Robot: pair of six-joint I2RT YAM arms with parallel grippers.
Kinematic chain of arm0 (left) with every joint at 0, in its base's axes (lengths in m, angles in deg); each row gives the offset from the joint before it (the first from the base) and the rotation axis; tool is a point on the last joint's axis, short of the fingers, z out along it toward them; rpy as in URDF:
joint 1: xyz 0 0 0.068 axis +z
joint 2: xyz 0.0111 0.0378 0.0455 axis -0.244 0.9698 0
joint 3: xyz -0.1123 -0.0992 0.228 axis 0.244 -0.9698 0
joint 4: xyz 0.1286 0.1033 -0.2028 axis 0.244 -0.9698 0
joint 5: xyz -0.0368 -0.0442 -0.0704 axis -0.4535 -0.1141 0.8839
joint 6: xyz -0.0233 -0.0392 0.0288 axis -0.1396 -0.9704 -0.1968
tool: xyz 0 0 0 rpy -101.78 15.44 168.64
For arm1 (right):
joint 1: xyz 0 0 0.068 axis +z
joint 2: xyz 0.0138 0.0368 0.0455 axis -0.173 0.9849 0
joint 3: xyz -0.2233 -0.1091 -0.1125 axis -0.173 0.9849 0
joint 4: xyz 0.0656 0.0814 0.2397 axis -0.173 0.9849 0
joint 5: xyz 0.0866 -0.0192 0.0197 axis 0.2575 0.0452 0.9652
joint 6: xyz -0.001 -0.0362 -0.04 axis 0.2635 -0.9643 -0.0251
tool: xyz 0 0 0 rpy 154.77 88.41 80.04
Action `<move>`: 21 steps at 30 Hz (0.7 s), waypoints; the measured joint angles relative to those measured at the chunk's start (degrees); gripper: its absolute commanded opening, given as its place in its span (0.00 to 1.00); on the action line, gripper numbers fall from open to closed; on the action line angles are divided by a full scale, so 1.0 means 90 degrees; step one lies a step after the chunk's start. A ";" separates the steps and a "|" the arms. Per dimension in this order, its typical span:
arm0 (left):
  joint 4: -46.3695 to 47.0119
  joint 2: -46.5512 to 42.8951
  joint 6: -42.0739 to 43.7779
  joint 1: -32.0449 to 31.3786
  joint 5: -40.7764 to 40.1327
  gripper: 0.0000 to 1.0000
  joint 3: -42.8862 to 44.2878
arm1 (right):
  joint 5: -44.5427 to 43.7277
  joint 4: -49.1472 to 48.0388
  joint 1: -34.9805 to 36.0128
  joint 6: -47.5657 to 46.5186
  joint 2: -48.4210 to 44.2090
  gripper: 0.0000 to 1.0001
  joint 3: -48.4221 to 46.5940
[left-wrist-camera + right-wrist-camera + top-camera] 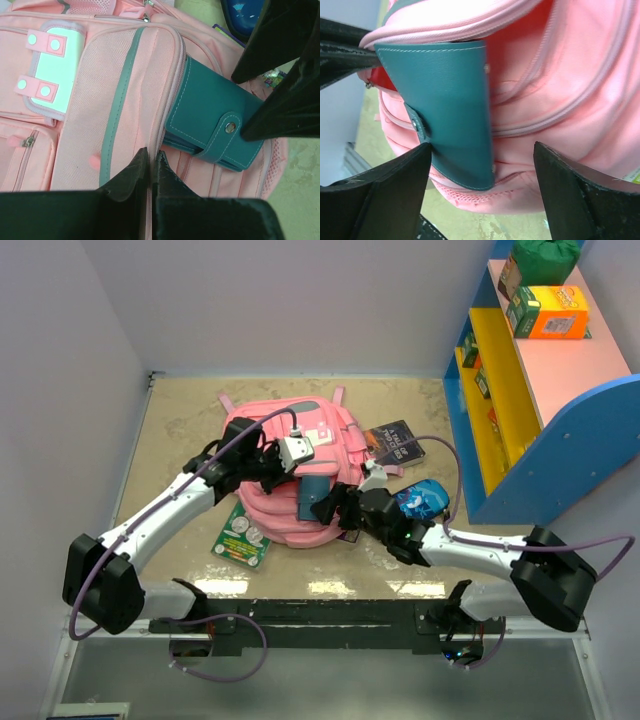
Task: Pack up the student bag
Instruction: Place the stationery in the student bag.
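Note:
The pink student bag (335, 430) lies flat in the middle of the table, its front with the white label (52, 70) facing up. A teal snap wallet (311, 496) sticks halfway out of a zip opening along the bag's near side (210, 120). My left gripper (151, 155) is shut, pinching the pink fabric edge of that opening (285, 478). My right gripper (482, 145) is open around the wallet's (450, 100) free end. One of its fingers (395, 185) touches the wallet by the snap strap, and the other stands apart over the bag (570, 90).
A dark book (395, 445) and a blue pencil case (422, 502) lie right of the bag. A green printed card (240, 537) lies at its near left. A blue and yellow shelf unit (530, 390) with an orange box (555, 312) stands at the right. White walls enclose the table.

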 measured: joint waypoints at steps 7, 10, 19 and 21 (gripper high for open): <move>-0.0019 -0.0066 0.0005 0.0000 -0.0002 0.00 0.0000 | 0.0328 -0.0959 -0.0379 0.0379 -0.0449 0.75 0.0765; -0.0019 -0.0083 0.0005 0.0000 0.0000 0.00 0.0000 | 0.0442 -0.1197 -0.0483 0.0432 -0.0345 0.73 0.0743; -0.0158 -0.0090 0.0075 0.0051 -0.0104 0.00 0.0000 | 0.0573 -0.0821 -0.0595 0.0636 0.0826 0.51 -0.0141; -0.0209 -0.0090 0.0083 0.0061 -0.0155 0.00 0.0000 | 0.0546 -0.0466 -0.0607 0.0709 0.1149 0.50 -0.0491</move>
